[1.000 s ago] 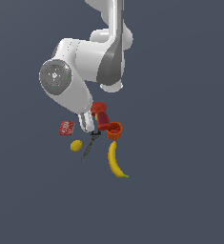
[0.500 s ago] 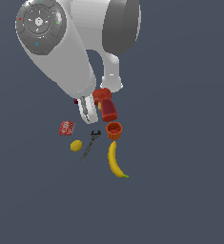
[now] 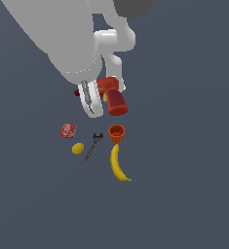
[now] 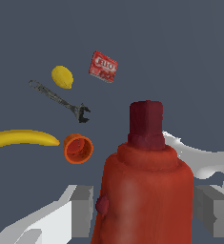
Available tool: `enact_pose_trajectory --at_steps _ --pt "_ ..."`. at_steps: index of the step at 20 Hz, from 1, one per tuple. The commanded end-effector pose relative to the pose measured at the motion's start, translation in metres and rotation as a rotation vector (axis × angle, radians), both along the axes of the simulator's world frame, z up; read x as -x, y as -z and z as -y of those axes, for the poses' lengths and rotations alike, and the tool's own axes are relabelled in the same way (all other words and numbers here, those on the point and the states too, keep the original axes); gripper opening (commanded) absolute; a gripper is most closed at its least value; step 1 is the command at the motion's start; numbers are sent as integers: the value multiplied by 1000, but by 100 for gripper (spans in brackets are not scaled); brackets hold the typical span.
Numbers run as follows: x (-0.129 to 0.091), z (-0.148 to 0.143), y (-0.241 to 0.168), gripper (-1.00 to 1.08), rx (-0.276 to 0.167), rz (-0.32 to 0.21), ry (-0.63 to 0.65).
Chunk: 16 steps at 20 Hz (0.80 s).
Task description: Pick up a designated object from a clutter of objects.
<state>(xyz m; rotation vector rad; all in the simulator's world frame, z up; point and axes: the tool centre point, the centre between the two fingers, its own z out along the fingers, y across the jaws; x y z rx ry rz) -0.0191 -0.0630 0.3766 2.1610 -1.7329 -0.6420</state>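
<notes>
The red drill, with its dark tip and chunky red base, hangs in the air above the clutter. My gripper is shut on it. In the wrist view the drill fills the space between my two fingers, dark tip pointing away. Below lie the flat red box, yellow lemon, black wrench, orange-red cup and yellow banana. They also show in the wrist view: box, lemon, wrench, cup, banana.
The items lie on a plain dark grey floor. The large white arm fills the upper part of the exterior view, on that view's left, and hides what is behind it.
The gripper has risen with the drill in it, away from the cup and the other items. The arm has swung closer to the exterior camera. The clutter has not moved.
</notes>
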Motion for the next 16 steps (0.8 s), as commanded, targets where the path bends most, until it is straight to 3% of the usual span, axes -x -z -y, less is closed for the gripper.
enact_pose_trajectory --at_steps 1,16 --pt "-4 -2 -12 -100 0 2 1" --pt "-13 -6 -30 -100 0 1 2"
